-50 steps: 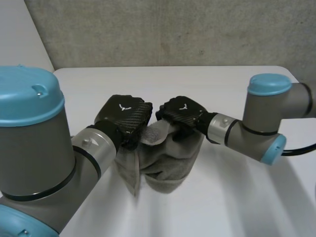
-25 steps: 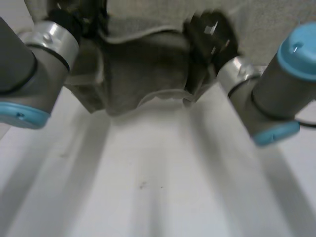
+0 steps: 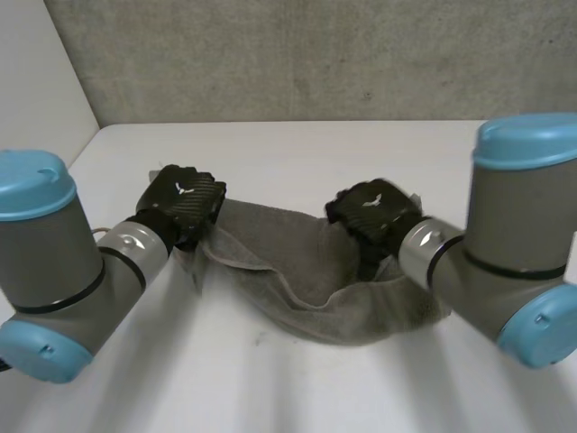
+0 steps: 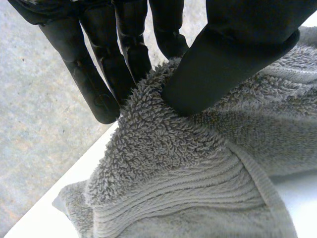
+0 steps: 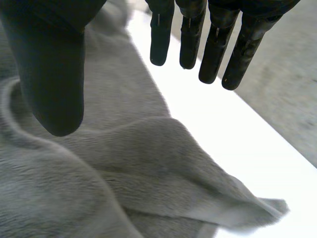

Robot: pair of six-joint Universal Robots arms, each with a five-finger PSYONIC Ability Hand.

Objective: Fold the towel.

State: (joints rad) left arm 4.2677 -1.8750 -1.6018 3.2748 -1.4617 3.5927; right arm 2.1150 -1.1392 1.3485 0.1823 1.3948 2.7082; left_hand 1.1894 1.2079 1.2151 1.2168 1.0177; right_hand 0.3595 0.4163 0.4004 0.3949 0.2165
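- Left hand [image 3: 180, 200] pinches the towel [image 3: 306, 293] at its left end.
- Right hand [image 3: 371, 215] hangs slack-fingered over its right part, gripping nothing.
- Towel lies rumpled on the table [image 3: 297, 149]: the spreading step, I'd say; right hand needs a corner next.

**No legible text**

Found no words, numbers or labels readable anywhere, towel [image 3: 315, 280] and table [image 3: 297, 144] included. Spotted only a small white winged emblem [image 3: 183, 188] on the back of left hand [image 3: 196, 206], and the same mark on the back of right hand [image 3: 361, 221]. Couldn't resolve any lettering beside either mark.
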